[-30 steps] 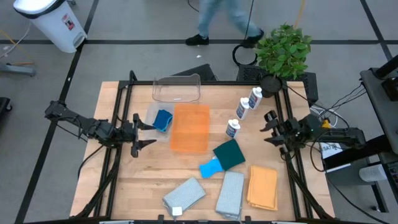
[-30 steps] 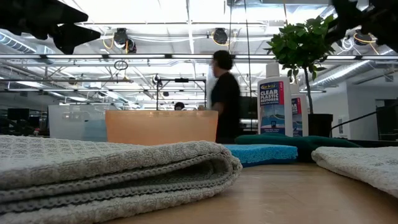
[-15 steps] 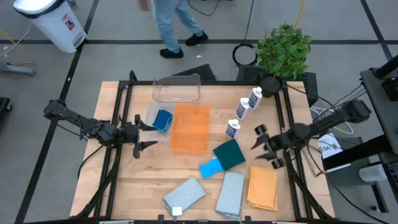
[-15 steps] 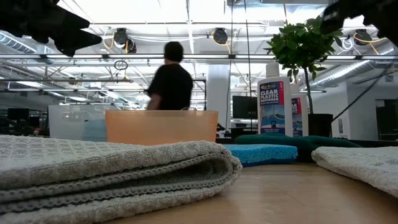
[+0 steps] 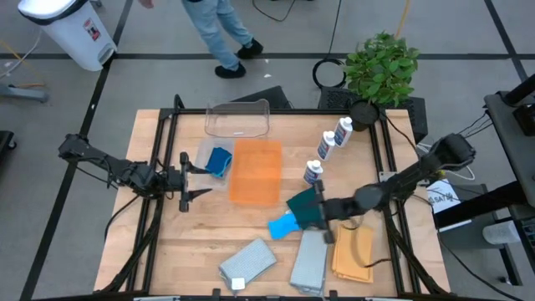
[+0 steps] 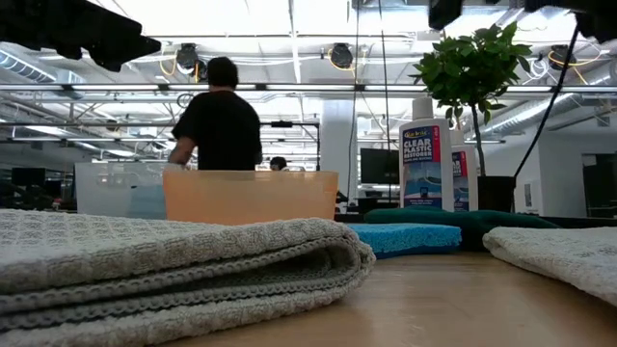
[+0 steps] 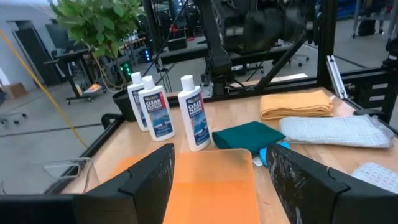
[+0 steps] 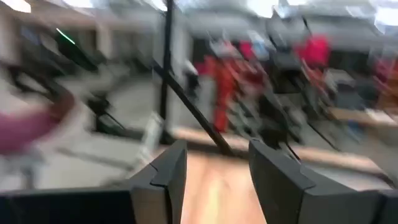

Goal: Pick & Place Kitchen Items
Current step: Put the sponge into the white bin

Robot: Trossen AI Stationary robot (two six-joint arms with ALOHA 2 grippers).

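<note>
right claw [image 5: 322, 219] hangs with fingers spread over the near edge of the dark green pad [image 5: 306, 206], holding nothing; the light blue pad [image 5: 282, 225] lies just beside it, the grey cloth [image 5: 309, 259] and orange cloth [image 5: 354, 250] close below it. three white bottles [image 5: 326, 149] stand beyond. left claw [image 5: 183, 182] waits spread, just beside the blue sponge [image 5: 219, 160] in the clear tub.

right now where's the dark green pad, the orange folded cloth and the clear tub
dark green pad [image 5: 303, 204], high view, on its bare left half
orange folded cloth [image 5: 349, 259], high view, middle of its top
clear tub [image 5: 238, 120], high view, its floor
</note>
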